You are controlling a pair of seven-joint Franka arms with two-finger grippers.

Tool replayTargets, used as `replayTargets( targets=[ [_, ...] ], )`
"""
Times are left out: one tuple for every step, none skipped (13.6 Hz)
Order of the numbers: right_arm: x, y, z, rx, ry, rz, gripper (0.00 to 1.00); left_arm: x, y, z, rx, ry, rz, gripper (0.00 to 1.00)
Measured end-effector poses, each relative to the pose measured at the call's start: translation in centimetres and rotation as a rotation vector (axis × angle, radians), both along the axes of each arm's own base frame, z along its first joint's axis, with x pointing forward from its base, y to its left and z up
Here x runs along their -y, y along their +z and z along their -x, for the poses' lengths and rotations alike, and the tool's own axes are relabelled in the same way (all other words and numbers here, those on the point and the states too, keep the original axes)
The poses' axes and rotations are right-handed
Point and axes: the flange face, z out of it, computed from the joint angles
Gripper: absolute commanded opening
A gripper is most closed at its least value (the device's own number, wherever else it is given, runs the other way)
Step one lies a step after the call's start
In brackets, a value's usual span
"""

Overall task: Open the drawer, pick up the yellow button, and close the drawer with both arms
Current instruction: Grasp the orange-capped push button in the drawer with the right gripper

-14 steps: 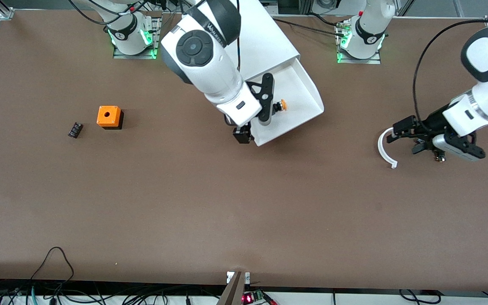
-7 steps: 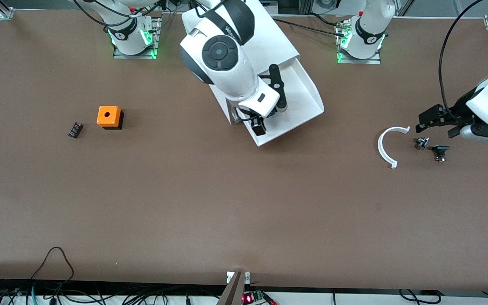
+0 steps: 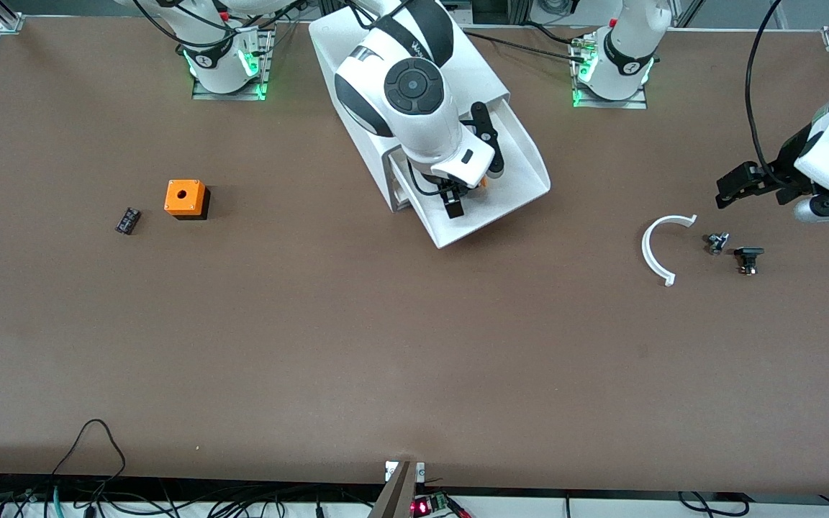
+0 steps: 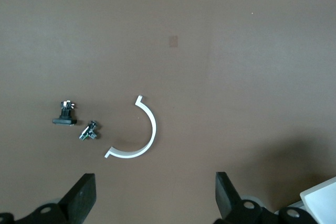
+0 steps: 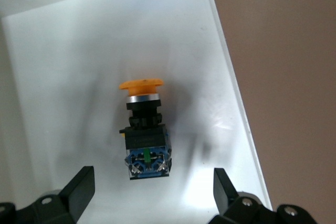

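Observation:
The drawer [image 3: 526, 169] stands pulled out of the white cabinet [image 3: 476, 72], toward the front camera. The button [image 5: 143, 129] lies on its side on the drawer's floor [image 5: 79, 66], orange cap [image 5: 140, 85] pointing away from the fingers. In the front view only a bit of its orange [image 3: 483, 182] shows under the right hand. My right gripper [image 3: 472, 176] hangs open over the drawer, and the right gripper [image 5: 152, 192] has its fingers on either side of the button's blue end, apart from it. My left gripper [image 3: 756, 188] is open and empty above bare table at the left arm's end.
A white arc-shaped piece [image 3: 655, 248] and two small dark parts [image 3: 717, 242] [image 3: 748, 257] lie below the left gripper [image 4: 156, 198]. An orange cube with a hole [image 3: 186, 198] and a small black ribbed block [image 3: 127, 220] sit toward the right arm's end.
The right gripper moved from the drawer's front corner to over the button inside it. The left gripper drew away from the white arc toward its own end of the table.

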Motion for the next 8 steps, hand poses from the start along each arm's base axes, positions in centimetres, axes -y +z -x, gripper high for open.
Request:
replayTargets(
  targets=[
    [-0.1,-0.2,0.4,-0.004,0.010,0.015,1.00,0.0,0.3,0.0,0.000,0.007,0.000,1.00],
    [-0.3,-0.4,0.7,-0.008,0.019,0.025,1.00,0.0,0.5,0.0,0.001,0.010,0.000,1.00],
    [-0.5,-0.5,1.0,-0.010,0.025,0.030,1.00,0.0,0.6,0.0,0.001,0.012,0.000,1.00],
    [-0.6,-0.6,1.2,-0.011,0.027,0.032,1.00,0.0,0.6,0.0,0.001,0.013,0.000,1.00],
    [-0.7,-0.8,1.2,-0.014,0.027,0.035,1.00,-0.1,0.6,0.0,0.001,0.015,0.000,1.00],
    [-0.8,-1.0,1.3,-0.016,0.027,0.037,1.00,-0.1,0.6,0.0,0.001,0.015,0.000,1.00],
    [-0.9,-1.3,1.3,-0.017,0.028,0.040,1.00,-0.1,0.6,0.0,0.002,0.015,0.000,1.00],
    [-0.9,-1.7,1.3,-0.019,0.027,0.043,0.97,-0.1,0.7,0.0,0.003,0.015,0.000,1.00]
  ],
)
